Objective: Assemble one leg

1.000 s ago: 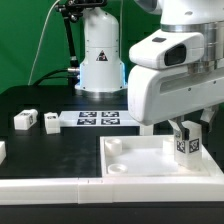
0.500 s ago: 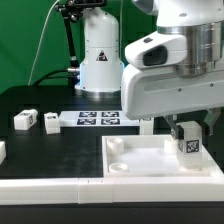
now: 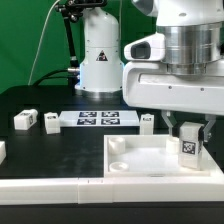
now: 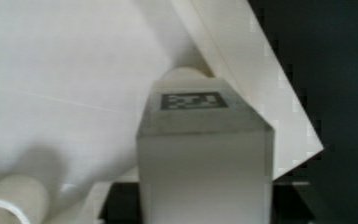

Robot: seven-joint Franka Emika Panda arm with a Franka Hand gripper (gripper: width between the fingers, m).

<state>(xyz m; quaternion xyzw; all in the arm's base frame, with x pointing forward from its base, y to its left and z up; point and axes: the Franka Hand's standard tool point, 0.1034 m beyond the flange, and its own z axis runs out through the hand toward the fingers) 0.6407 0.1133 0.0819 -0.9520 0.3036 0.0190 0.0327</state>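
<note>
My gripper [image 3: 188, 138] is shut on a leg [image 3: 187, 148], a small white post with a square tag on its face. I hold it upright at the near right corner of the large white recessed panel [image 3: 135, 163], its lower end at or just above the panel. In the wrist view the leg [image 4: 202, 140] fills the middle, tag [image 4: 194, 100] showing, with the panel [image 4: 69, 90] behind it and my dark fingers [image 4: 126, 195] on either side. Three more legs lie on the table: two at the exterior view's left [image 3: 25, 120] [image 3: 51, 123] and one behind the panel [image 3: 147, 123].
The marker board [image 3: 97, 119] lies flat behind the panel. A white robot base [image 3: 99, 55] stands at the back. A white piece [image 3: 2, 150] shows at the left edge. A white ledge [image 3: 60, 188] runs along the front.
The wrist has turned, so the arm's white housing now faces the camera more squarely. The held leg stayed in place over the panel's corner.
</note>
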